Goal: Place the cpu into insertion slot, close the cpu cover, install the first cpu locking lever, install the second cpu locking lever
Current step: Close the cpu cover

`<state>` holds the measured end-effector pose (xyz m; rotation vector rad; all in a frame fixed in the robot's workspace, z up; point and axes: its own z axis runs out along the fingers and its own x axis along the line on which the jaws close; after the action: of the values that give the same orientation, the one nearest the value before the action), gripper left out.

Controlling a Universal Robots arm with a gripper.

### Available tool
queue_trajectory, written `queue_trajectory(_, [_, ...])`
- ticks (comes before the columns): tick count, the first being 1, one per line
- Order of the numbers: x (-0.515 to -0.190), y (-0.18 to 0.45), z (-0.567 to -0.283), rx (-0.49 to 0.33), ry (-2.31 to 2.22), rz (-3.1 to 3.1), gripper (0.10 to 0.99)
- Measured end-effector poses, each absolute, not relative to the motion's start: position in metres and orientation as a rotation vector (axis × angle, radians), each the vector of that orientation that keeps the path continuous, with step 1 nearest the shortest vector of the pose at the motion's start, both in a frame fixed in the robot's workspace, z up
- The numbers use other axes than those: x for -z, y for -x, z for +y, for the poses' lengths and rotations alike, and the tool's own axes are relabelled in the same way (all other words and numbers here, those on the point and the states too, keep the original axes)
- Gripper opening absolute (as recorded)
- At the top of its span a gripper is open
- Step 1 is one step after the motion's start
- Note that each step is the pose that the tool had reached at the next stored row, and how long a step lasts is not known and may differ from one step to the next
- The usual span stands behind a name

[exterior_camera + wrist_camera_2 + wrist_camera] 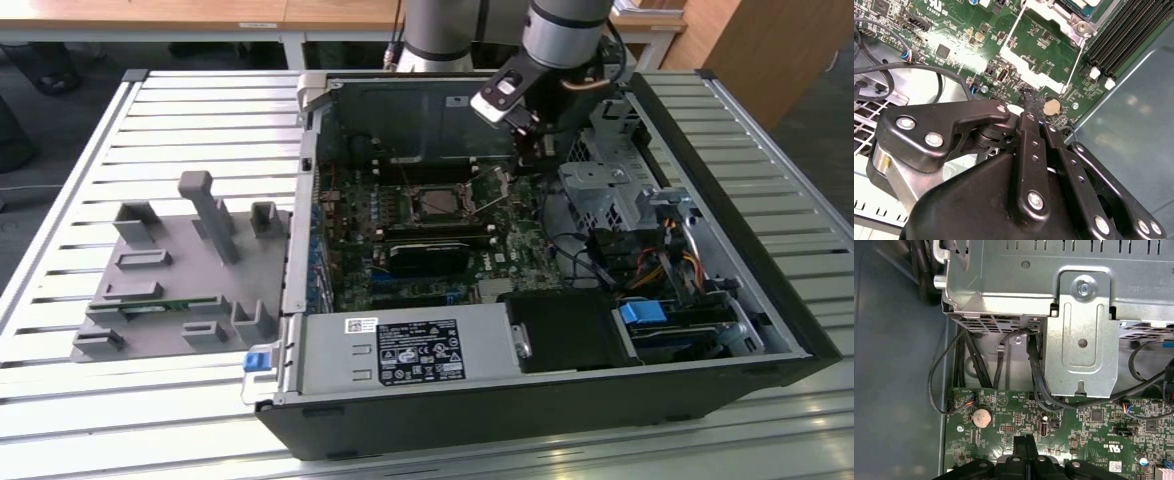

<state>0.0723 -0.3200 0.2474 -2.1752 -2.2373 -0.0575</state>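
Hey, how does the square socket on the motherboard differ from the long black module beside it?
The insertion slot is square with a shiny metal rim; the black module is long and plain dark. The insertion slot lies farther from the power supply than the black module. The insertion slot lies flat on the green motherboard; the black module stands upright on it.

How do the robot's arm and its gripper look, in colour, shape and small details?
The arm is a round silver-grey tube with a darker band. At its wrist sits a black block with a white patch. The gripper is matt black: flat linkage bars joined by silver screws, narrowing to two slim fingers. A dark cable runs beside the wrist.
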Motion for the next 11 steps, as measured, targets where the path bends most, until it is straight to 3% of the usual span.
queue_trajectory(11, [-0.2394,-0.0752,-0.3183,0.045,2.171,-2.232,0.106])
